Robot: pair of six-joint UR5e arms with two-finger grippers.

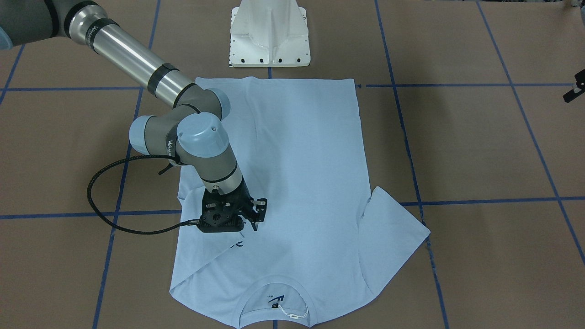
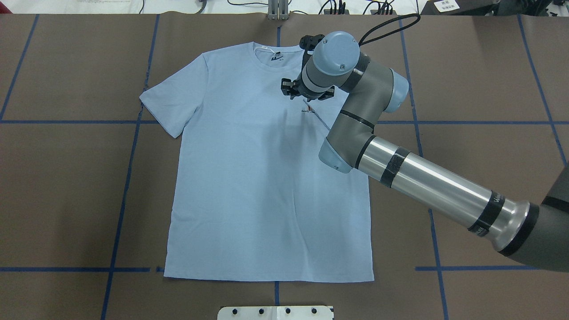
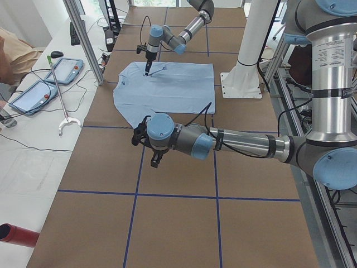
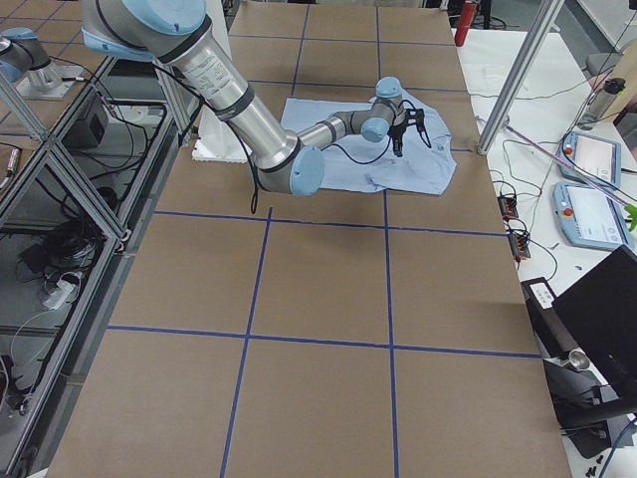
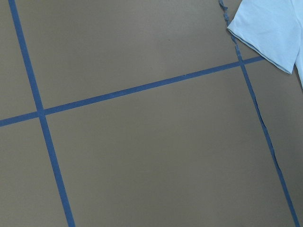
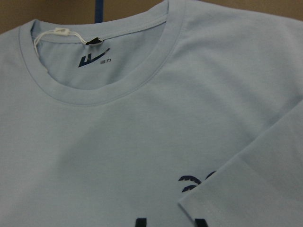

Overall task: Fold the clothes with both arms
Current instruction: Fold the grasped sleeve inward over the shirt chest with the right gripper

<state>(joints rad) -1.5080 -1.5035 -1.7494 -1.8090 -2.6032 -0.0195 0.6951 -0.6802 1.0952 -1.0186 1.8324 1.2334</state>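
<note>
Right gripper (image 2: 306, 101) stands over the T-shirt (image 2: 249, 178) chest at 1 o'clock, overhead view; jaw state cannot be told. Step judged: folded sleeve (image 6: 255, 179) laid in. Next move: flat sleeve (image 2: 175, 102), 10 o'clock, needs pinching

From above, the right arm (image 2: 422, 178) lay across one shoulder of the T-shirt (image 2: 262, 178), so the sleeve (image 6: 255, 175) on that side was hidden there. In the right wrist view that sleeve covered part of the chest print (image 6: 191, 182), and the bottom edge cut off the rest. I could not tell if the right gripper (image 1: 254, 223) was pinching cloth or not. The left gripper (image 1: 577, 89) was only a black bit at the front view's edge. The left wrist view showed just a corner of the T-shirt.
</note>
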